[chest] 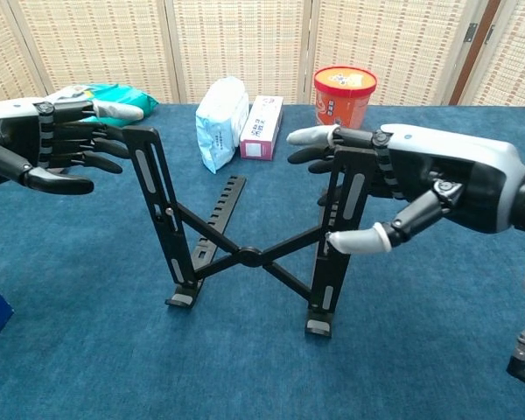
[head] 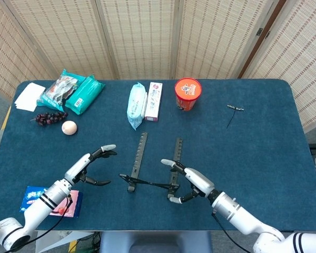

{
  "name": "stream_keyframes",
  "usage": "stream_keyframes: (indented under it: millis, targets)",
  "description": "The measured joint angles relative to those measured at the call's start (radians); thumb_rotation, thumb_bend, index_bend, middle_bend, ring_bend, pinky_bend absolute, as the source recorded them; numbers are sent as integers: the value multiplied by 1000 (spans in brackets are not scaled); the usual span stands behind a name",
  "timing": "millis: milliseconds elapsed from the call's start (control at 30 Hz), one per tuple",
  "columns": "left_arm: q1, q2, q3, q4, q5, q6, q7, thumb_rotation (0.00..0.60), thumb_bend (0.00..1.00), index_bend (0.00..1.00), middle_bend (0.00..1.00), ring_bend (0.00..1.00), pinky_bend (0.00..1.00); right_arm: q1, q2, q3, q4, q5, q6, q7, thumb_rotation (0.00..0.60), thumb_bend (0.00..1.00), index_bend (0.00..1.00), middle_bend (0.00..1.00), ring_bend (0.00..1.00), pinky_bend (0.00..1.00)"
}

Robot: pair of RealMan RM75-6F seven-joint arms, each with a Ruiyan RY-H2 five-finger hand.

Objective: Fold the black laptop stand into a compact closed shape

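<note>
The stand [chest: 245,254] sits unfolded on the bench [head: 263,137]. The right robot hand [chest: 394,197] cups its right upright with fingers spread, gripping nothing. The left robot hand [chest: 48,149] hovers beside, spread and empty.

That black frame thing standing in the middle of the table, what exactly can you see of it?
The black laptop stand looks like matte black metal or plastic: two slotted uprights joined by crossed bars pivoting at a centre hub, with small grey-tipped feet on the blue table. It stands open, not folded. A notched bar lies flat behind it. The right hand reaches around the right upright, fingers spread; contact is unclear. The left hand is open beside the left upright, apart from it.
</note>
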Motion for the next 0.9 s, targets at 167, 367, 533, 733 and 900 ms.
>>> stream_keyframes:
  millis: [167,367,533,733,900]
  targets:
    - [9,8,-8,-9,3,-2,17,600,139,109,225,169,168,1,-56,45,27,83,6,-50,600,160,0,92,0,176]
    - [16,16,-19,-19,4,-11,32,600,139,109,225,169,168,-4,-97,93,54,177,15,-101,600,166,0,92,0,175]
    - [20,17,-27,-22,4,-20,43,600,139,109,225,169,168,-14,-112,116,69,215,29,-139,600,173,0,92,0,148]
    - [20,17,-36,-20,1,-35,64,600,139,109,225,169,168,-44,-136,146,74,308,96,-219,600,176,0,1,0,58]
    - [14,17,-45,-16,-5,-53,104,600,139,109,225,169,168,-82,-138,177,69,342,165,-235,600,176,0,0,0,13]
